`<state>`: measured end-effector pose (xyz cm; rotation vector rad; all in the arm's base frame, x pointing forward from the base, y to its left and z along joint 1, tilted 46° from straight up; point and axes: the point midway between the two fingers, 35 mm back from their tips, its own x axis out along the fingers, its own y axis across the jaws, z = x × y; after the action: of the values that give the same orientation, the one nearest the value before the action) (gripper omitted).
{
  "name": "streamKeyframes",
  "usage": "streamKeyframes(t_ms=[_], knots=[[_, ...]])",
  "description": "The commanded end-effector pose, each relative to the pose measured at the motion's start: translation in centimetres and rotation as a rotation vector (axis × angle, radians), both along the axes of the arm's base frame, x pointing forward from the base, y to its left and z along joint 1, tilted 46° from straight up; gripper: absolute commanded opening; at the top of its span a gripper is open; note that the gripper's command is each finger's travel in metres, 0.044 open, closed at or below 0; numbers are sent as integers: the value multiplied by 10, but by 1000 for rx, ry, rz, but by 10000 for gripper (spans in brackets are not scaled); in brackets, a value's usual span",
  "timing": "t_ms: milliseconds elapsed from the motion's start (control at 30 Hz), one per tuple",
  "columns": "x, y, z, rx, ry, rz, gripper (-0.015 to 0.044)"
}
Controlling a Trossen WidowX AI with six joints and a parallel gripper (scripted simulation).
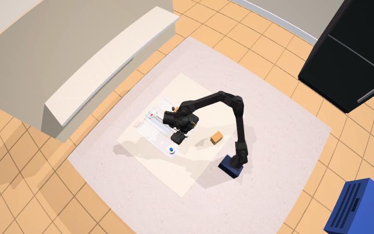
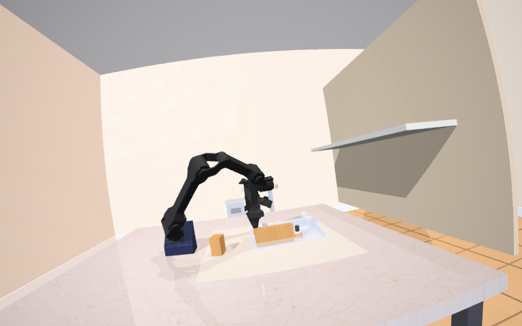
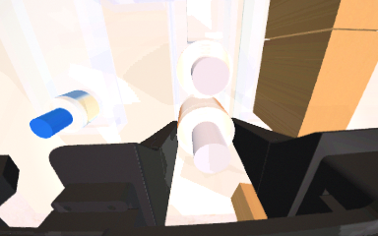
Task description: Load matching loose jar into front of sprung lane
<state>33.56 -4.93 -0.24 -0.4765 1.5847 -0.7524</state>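
Observation:
My gripper (image 3: pixel 203 124) (image 2: pixel 255 226) is shut on a jar with a pale lilac cap and an orange-brown band. The held jar (image 3: pixel 212 153) looks upright at the front end of the sprung lane (image 1: pixel 162 125). A matching pale-capped jar (image 3: pixel 211 75) stands in the lane directly behind it. The two overlap in the wrist view, so contact cannot be told. A red mark (image 1: pixel 151 114) shows at the lane's back end. The low front stop and the held jar's base are hidden, so I cannot tell whether it stands on the lane floor.
A blue-capped jar (image 1: pixel 171 149) (image 3: pixel 51 123) stands in the neighbouring lane on the left in the wrist view. Tall orange-brown boxes (image 2: pixel 273 233) (image 3: pixel 315 64) stand close on the right, with a dark-capped jar (image 2: pixel 297 229) behind them. A separate orange box (image 1: pixel 216 138) (image 2: pixel 217 244) stands nearer the arm's base.

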Motion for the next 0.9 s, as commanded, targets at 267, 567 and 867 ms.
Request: streamKeyframes(t_ms=[267, 567, 867], knots=[[11, -4, 3, -12, -20, 4, 0], [14, -4, 4, -13, -21, 4, 0], [14, -4, 4, -13, -21, 4, 0]])
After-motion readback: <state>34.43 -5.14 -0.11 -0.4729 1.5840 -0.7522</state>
